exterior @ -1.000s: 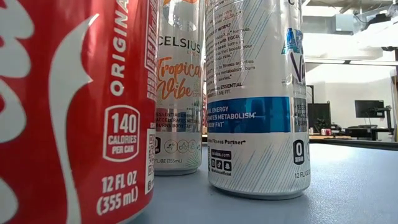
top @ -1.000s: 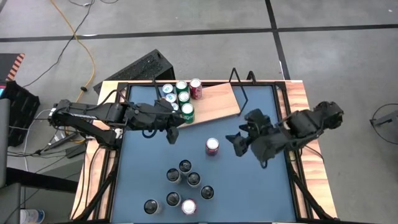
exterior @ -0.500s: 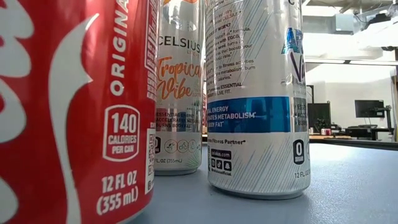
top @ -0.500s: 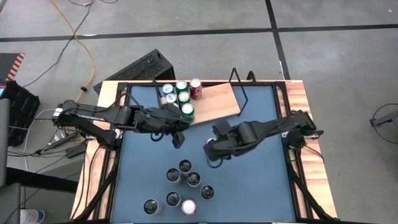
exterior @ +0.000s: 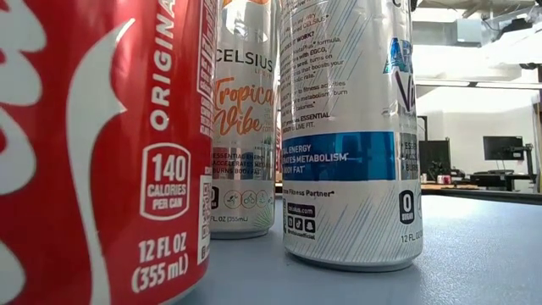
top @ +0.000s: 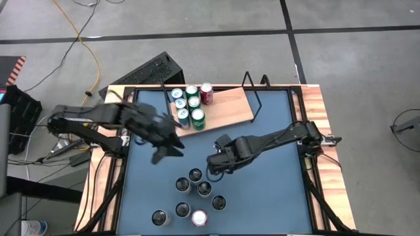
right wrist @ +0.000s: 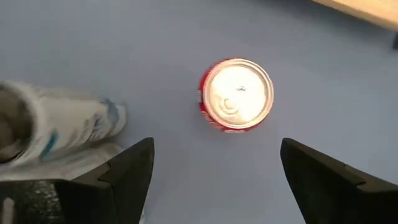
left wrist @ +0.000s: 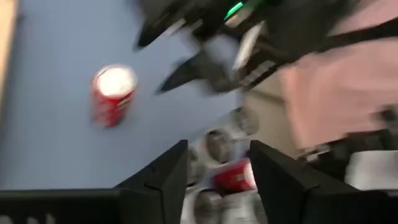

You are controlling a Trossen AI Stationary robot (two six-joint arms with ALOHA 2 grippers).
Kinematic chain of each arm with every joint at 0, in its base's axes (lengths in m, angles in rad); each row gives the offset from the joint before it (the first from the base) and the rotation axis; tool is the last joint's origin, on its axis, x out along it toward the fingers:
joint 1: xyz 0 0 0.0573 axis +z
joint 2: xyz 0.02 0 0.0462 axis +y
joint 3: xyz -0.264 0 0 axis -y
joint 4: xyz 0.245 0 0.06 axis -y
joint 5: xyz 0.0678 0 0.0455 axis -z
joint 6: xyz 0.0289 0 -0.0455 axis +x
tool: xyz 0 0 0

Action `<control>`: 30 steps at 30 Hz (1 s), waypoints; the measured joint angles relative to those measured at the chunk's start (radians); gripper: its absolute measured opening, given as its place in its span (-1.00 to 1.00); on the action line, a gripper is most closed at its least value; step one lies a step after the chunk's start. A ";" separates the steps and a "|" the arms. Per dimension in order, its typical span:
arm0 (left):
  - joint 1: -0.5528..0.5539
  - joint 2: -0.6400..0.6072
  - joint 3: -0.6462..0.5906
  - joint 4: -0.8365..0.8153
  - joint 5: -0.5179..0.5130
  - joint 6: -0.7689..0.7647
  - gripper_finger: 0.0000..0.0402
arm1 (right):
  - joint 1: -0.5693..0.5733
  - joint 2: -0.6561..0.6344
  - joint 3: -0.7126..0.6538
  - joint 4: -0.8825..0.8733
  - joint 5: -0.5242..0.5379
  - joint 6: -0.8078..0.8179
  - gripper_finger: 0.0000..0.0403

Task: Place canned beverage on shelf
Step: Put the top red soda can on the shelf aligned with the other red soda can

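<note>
Overhead, the blue table is carrying the shelf, seven cans on it, more waiting. In its wrist view, the right gripper is hovering wide over a red can; the left gripper is parted, empty.

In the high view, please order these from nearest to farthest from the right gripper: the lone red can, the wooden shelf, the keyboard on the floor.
Measured from the right gripper, in the high view:
1. Lone red can: directly under the gripper, hidden by it from above.
2. Wooden shelf: at the table's far edge.
3. Keyboard: on the floor beyond the table, toward the left arm's side.
</note>
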 joint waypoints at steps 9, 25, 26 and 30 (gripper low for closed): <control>0.017 -0.239 0.049 -0.030 -0.159 -0.021 0.02 | -0.062 0.019 -0.005 0.039 0.038 0.037 0.64; 0.017 -0.493 0.050 -0.188 -0.520 -0.102 0.03 | -0.106 0.122 -0.006 0.005 -0.054 0.033 0.64; 0.017 -0.493 0.050 -0.188 -0.520 -0.100 0.03 | -0.106 0.132 -0.008 0.006 -0.069 0.034 0.64; 0.017 -0.491 0.050 -0.194 -0.522 -0.080 0.03 | -0.105 0.155 -0.007 0.019 -0.088 0.026 0.63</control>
